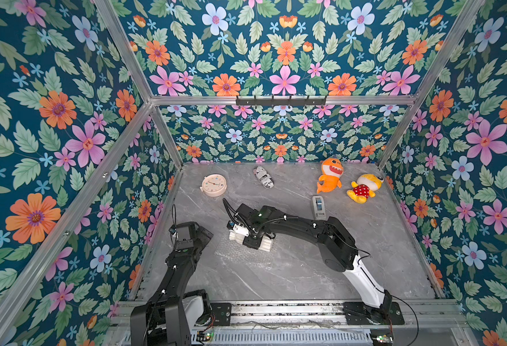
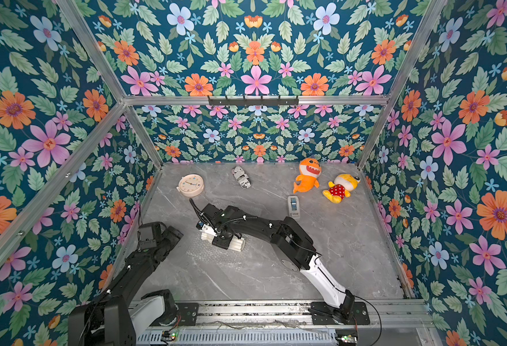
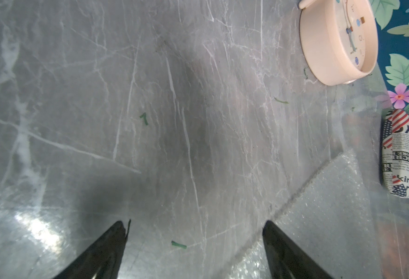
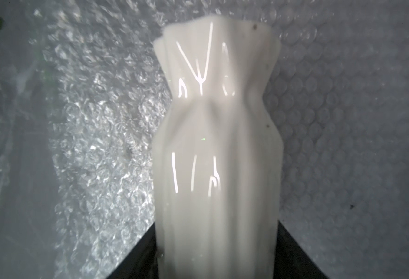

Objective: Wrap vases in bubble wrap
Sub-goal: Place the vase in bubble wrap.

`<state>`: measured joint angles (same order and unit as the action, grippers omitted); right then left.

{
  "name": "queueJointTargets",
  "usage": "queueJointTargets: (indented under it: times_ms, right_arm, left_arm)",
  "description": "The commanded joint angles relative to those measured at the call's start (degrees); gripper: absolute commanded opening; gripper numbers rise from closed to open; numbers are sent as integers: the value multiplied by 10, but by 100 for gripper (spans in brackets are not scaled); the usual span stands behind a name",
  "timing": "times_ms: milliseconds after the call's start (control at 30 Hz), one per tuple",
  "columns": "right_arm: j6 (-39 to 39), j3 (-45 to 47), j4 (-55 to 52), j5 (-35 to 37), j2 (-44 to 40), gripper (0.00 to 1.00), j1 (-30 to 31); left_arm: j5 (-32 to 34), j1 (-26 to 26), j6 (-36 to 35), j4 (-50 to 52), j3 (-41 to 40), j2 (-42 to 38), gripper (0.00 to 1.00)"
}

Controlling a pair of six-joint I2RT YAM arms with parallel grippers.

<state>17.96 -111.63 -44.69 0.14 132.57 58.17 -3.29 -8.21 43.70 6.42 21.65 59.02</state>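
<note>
The right claw (image 1: 255,239) is clamped on the body of the glossy cream-white ribbed ceramic vase (image 4: 219,145). The vase lies on its side, long axis running across the table, over the far part of the clear bubble-dotted plastic sheet (image 1: 240,256). Whether it rests on the sheet or hangs just above it is hard to tell. The left claw (image 3: 196,224), jaws apart and empty, hovers over the grey marble-patterned tabletop (image 1: 306,269) beside the sheet's corner, so it seems better placed to lift a free edge.
</note>
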Motion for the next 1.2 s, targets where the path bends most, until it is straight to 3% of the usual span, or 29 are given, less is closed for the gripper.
queueJointTargets:
  times_ms: [0, 100, 200, 367, 500, 900, 1067, 1167]
  right_arm:
    - [-5, 9, 0, 1, -23, 60, 0]
    - [-4, 32, 1, 17, -62, 76, 6]
    - [0, 62, -1, 42, -105, 80, 15]
    - [-17, 161, 56, 43, -171, 78, 44]
    - [-35, 233, 145, 34, -176, 73, 75]
    - [-46, 217, 179, 22, -106, 72, 95]
    - [-51, 224, 189, 51, -92, 73, 103]
    - [-52, 231, 202, 82, -88, 67, 105]
  left_arm:
    - [-1, -1, -3, 4, 0, 0, 90]
    - [1, -3, -5, 4, 1, -1, 90]
    - [9, -5, -7, 1, -2, 2, 90]
    - [15, -8, -7, -14, -8, 19, 90]
    - [12, -11, -7, -18, -9, 25, 90]
    - [8, -32, -14, 6, -2, 8, 90]
    - [15, -40, 10, 1, -13, -1, 90]
    - [12, -40, 12, 0, -11, 0, 89]
